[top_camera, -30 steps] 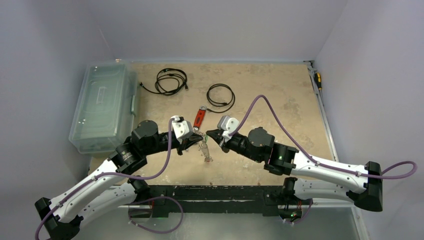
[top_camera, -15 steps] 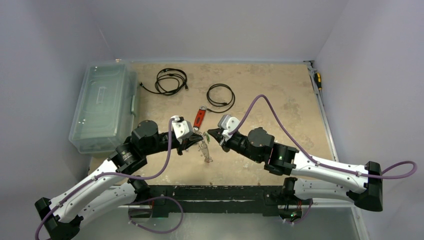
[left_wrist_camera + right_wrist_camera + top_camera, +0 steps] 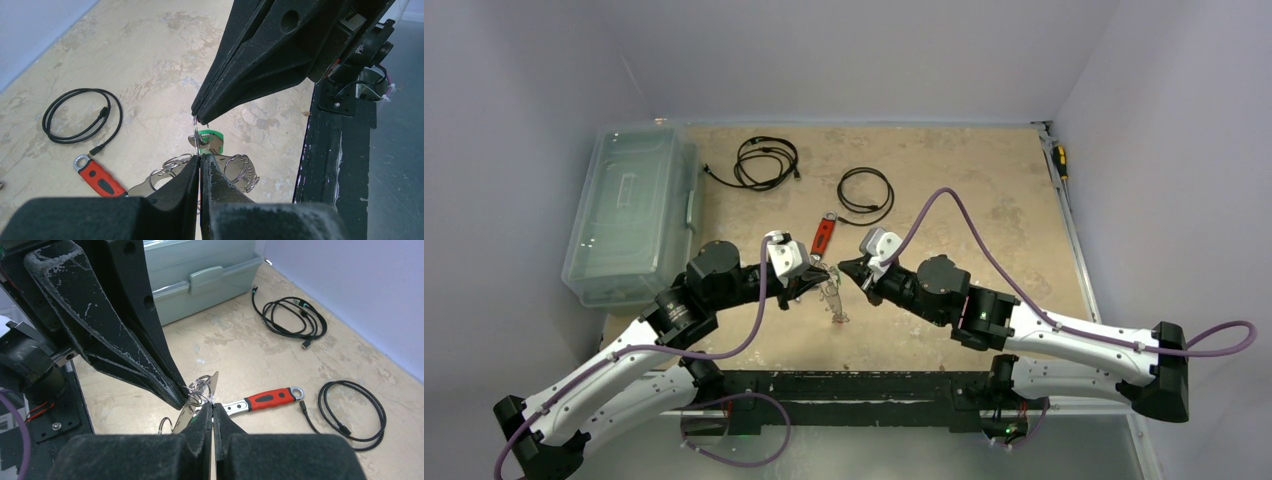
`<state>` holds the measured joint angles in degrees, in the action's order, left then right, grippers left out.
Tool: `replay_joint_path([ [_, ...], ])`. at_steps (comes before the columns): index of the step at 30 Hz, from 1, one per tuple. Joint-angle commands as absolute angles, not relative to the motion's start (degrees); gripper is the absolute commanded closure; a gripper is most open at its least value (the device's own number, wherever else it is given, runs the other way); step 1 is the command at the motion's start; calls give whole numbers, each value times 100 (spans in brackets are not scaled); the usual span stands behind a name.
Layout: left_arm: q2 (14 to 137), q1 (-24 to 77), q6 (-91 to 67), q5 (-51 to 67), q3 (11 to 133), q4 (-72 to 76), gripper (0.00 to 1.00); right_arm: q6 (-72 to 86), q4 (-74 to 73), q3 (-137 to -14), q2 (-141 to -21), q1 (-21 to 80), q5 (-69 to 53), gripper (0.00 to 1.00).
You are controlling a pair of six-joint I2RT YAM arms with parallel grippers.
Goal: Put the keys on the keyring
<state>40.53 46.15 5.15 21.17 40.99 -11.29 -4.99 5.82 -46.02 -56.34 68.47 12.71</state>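
My left jaws pressed together, pinching keyring (image 3: pixel 239 169) wire. My right jaws clamped on same thin wire, tip to tip with left (exact contact hard to see). Green key (image 3: pixel 214 136) hangs between tips, above mid worktop (image 3: pixel 984 200). Red wrench (image 3: pixel 270 397) lies beyond.

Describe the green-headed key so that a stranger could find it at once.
Over the tan table, find where the left fingers and right fingers meet tip to tip. A cluster of silvery rings is gathered there; the key sits next to the right tips, its bright green head the only green among bare metal.
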Motion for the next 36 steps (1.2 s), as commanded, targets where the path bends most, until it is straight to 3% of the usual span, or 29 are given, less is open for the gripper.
replay_joint_path([
  [1,3955,4597,458,2145,4232,-800,100,-236,749,-4559,-5493,6855,1362,100],
  [5,3925,4596,466,2106,4228,-808,100,-156,718,-4491,-5418,6855,1312,92],
  [16,3897,4597,466,2151,4241,-810,100,-42,828,-4203,-4844,6855,1598,60],
  [25,3826,4597,449,2430,4228,-735,100,-446,1829,-3448,-4081,6855,1369,49],
  [36,3765,4601,295,3295,4103,-381,100,-1049,923,-3983,-4172,6821,-613,46],
])
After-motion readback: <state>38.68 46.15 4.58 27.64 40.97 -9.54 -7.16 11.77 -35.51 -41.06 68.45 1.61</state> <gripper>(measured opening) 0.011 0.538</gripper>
